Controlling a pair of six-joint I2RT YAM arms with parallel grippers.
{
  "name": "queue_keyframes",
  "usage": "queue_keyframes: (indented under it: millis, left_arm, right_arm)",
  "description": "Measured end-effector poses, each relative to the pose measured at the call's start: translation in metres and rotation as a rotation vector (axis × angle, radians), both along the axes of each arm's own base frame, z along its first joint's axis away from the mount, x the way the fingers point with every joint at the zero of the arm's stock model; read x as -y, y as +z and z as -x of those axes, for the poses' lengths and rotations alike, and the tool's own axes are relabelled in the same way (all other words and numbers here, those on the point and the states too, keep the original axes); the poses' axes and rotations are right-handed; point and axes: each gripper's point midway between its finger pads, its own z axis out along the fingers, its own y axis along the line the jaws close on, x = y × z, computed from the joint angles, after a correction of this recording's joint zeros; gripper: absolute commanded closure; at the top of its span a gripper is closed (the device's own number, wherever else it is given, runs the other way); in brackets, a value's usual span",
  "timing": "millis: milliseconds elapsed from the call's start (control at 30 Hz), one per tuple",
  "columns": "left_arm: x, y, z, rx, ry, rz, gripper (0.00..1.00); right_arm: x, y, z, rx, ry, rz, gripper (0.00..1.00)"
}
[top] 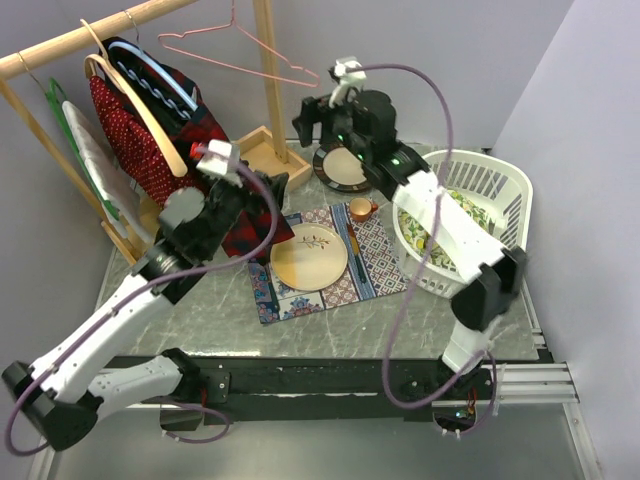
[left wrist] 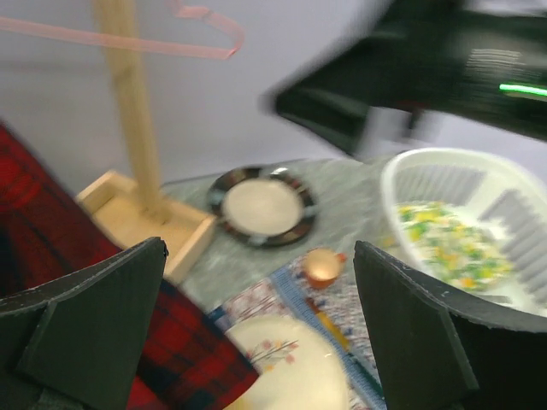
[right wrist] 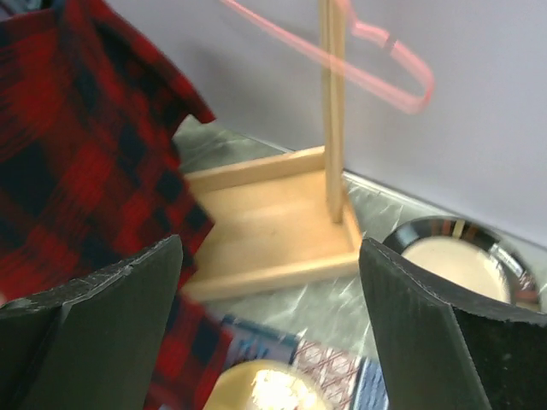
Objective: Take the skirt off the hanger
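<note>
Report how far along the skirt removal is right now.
Done: nothing visible; the plaid skirt still hangs from the light blue hanger. In hand: nothing; the left fingers and right fingers are open and empty near the fabric. Left: grip the skirt and slip it off.

I'm working a lab bench [top: 330, 328] staged like a home. Bare walls [top: 430, 50]; clothes rack [top: 268, 80] far left, laundry basket [top: 500, 180] right.

1. The rack [top: 268, 70] is standing back left, with the skirt [top: 252, 238] hanging under its rail and a hanger [top: 240, 55] at the rail's right end.
2. The placemat [top: 375, 255] is lying centrally, carrying a plate [top: 309, 256] and a cup [top: 360, 209].
3. The basket [top: 500, 185] is sitting right of it.
4. I am holding my left gripper [left wrist: 261, 248] beside the skirt and my right gripper [right wrist: 269, 243] near the hanger.
</note>
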Motion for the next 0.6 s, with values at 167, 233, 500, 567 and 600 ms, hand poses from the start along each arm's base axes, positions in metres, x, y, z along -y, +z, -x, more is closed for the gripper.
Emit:
queue_keyframes:
  millis: [167, 233, 500, 567, 600]
  left_arm:
    - [-0.016, 0.003, -0.025, -0.089, 0.152, -0.049, 0.03]
    - [-0.023, 0.018, -0.03, -0.092, 0.198, -0.047, 0.03]
    - [-0.05, 0.108, -0.049, -0.072, 0.403, 0.035, 0.06]
    - [-0.055, 0.116, -0.061, -0.092, 0.463, 0.041, 0.13]
    - [-0.059, 0.116, -0.067, -0.107, 0.491, 0.036, 0.17]
  right_arm:
    - [0.026, -0.008, 0.059, -0.061, 0.041, -0.052, 0.07]
    - [0.034, -0.015, 0.083, -0.083, 0.066, -0.071, 0.07]
    - [0.061, -0.046, 0.163, -0.123, 0.155, -0.142, 0.08]
    - [0.064, -0.055, 0.17, -0.116, 0.158, -0.163, 0.08]
    - [0.066, -0.059, 0.172, -0.117, 0.157, -0.169, 0.07]
